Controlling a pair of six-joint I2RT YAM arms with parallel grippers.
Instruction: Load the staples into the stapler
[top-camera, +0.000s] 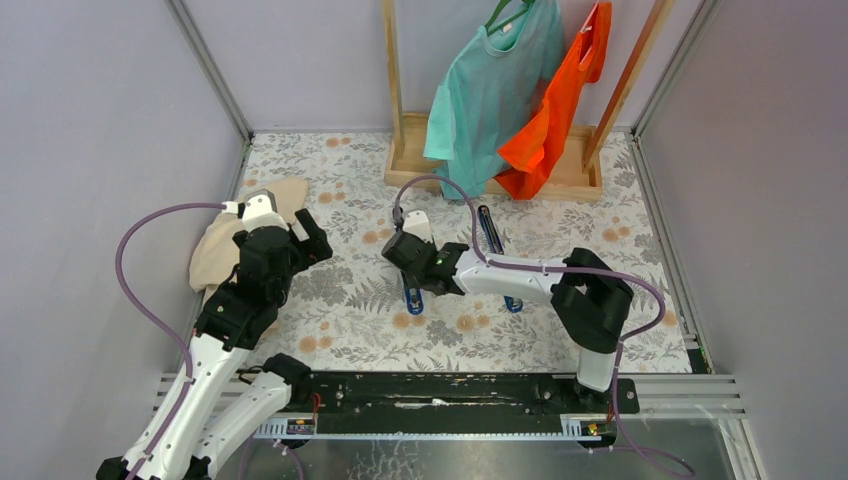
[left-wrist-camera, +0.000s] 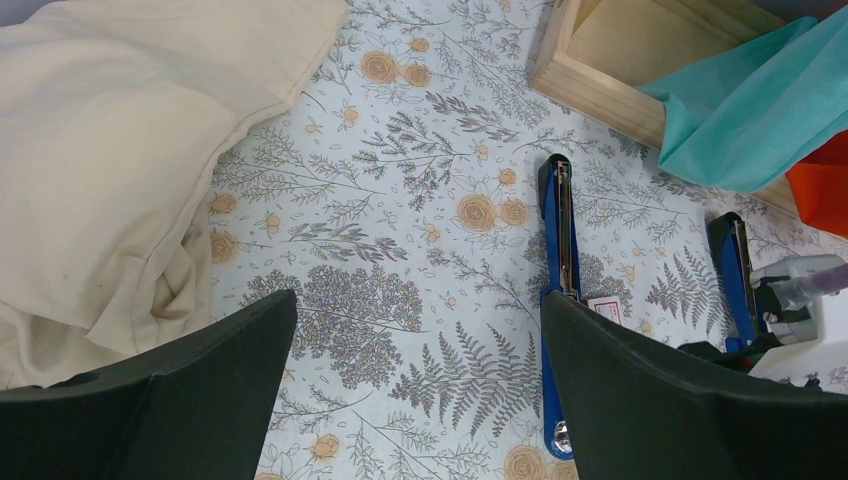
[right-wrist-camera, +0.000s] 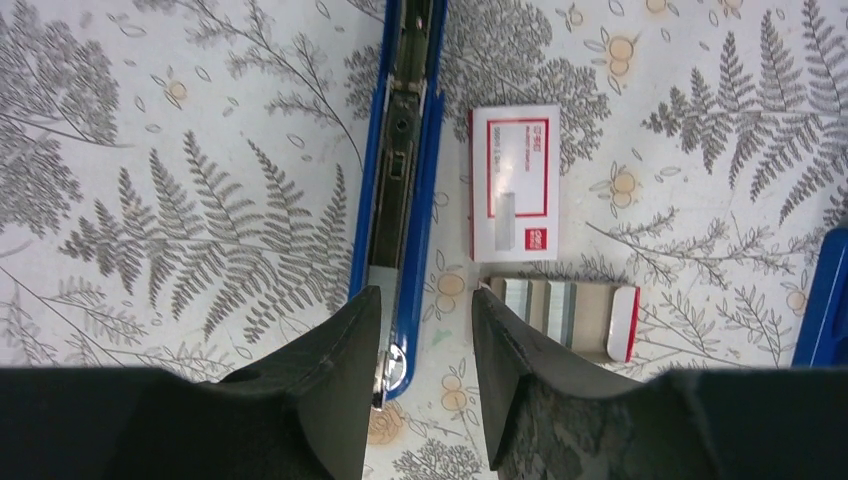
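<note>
The right gripper (right-wrist-camera: 425, 300) holds its jaws half open and empty over the end of the open stapler (right-wrist-camera: 400, 180), with the staples (right-wrist-camera: 545, 305) in their tray (right-wrist-camera: 605, 322) just beside it, likely ready to pick them up, while the left gripper (left-wrist-camera: 418, 300) hangs wide open near the cloth (left-wrist-camera: 120, 150).

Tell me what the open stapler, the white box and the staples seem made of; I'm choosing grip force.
Stapler: glossy blue shell, painted metal or plastic, unclear which; dull grey metal channel inside. White box: matte printed card, crisp folded edges. Staples: silvery metal, by their bright sheen.
</note>
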